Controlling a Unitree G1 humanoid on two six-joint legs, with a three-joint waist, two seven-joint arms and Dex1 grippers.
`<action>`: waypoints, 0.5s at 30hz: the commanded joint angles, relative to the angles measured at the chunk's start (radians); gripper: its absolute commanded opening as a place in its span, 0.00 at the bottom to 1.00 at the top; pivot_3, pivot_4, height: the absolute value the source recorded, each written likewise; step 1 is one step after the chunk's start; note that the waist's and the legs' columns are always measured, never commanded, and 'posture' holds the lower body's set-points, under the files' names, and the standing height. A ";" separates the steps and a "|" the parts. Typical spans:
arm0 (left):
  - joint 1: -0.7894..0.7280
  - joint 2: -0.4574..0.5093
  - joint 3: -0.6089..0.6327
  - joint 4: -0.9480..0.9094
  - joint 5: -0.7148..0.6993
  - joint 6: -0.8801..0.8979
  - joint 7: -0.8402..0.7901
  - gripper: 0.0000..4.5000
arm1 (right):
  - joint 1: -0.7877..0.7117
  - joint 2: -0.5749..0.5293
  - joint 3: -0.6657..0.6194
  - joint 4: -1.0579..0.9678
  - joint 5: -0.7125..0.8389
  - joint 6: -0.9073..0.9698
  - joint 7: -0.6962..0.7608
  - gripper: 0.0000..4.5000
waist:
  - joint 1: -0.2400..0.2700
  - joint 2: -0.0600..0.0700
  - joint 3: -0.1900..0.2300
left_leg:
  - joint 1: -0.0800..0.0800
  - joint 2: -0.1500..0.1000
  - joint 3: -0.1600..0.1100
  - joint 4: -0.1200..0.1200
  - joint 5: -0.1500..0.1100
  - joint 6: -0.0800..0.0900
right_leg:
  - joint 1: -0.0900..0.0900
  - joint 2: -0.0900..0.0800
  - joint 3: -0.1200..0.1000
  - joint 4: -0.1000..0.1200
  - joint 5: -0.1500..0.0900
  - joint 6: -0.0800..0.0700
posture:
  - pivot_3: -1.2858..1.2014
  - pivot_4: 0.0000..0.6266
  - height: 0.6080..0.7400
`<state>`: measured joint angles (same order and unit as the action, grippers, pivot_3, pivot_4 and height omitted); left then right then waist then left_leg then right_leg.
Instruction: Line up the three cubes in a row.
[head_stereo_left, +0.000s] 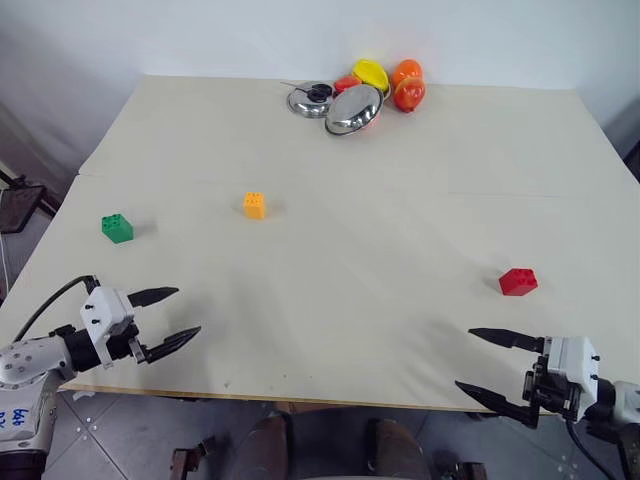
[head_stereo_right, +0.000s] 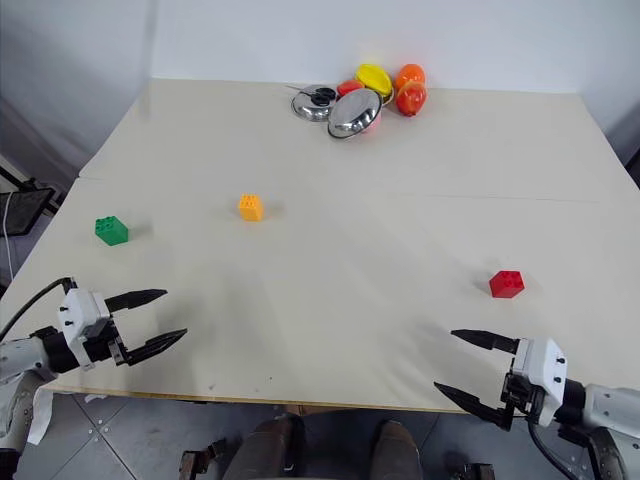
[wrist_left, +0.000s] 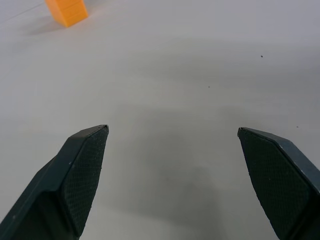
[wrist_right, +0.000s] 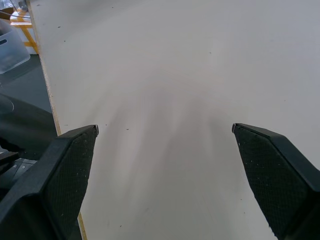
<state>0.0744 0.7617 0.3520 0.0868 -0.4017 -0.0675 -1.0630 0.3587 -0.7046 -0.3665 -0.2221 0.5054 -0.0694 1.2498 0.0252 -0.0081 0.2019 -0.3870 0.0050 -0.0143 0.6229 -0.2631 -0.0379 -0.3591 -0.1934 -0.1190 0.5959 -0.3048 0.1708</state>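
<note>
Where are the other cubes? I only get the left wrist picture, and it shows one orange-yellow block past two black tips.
Observer: A green cube sits near the table's left edge, left of the orange-yellow cube.
Operator: And the third one?
Observer: The red cube lies far to the right, just beyond the right pincer.
Operator: Is either pincer holding anything?
Observer: No. The left pincer and the right one are both open and empty, low over the table's near edge.
</note>
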 joint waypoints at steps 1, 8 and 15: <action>-0.004 -0.008 0.005 -0.029 -0.030 0.001 -0.008 0.97 | -0.013 0.007 -0.023 -0.002 0.022 -0.010 -0.025 1.00 | 0.000 0.000 0.000 | 0.000 0.000 0.000 0.000 0.000 0.000 | 0.000 0.000 0.000 0.000 0.000 0.000 | 0.52 0.24 1.00; -0.112 -0.070 -0.093 -0.194 -0.148 0.128 -0.032 0.97 | 0.014 0.051 -0.199 -0.027 0.107 0.050 -0.189 1.00 | 0.017 0.000 0.000 | -0.001 0.008 0.001 0.009 -0.006 -0.001 | 0.001 0.008 0.002 0.000 0.001 -0.002 | 0.52 0.24 1.00; -0.265 -0.157 -0.271 -0.275 -0.138 0.178 -0.058 0.97 | 0.125 0.145 -0.438 -0.037 0.178 0.118 -0.392 1.00 | 0.025 0.003 -0.002 | 0.000 0.009 0.005 0.009 -0.006 -0.001 | 0.000 0.010 0.005 0.000 0.002 -0.003 | 0.52 0.24 1.00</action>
<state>-0.1862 0.6043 0.0970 -0.1515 -0.5180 0.0935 -1.1089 0.4509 -0.5740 -0.7333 -0.2371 0.6514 0.0388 0.8929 0.0499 -0.0054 0.2003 -0.3870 0.0142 -0.0090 0.6313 -0.2694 -0.0392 -0.3586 -0.1838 -0.1133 0.5951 -0.3031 0.1682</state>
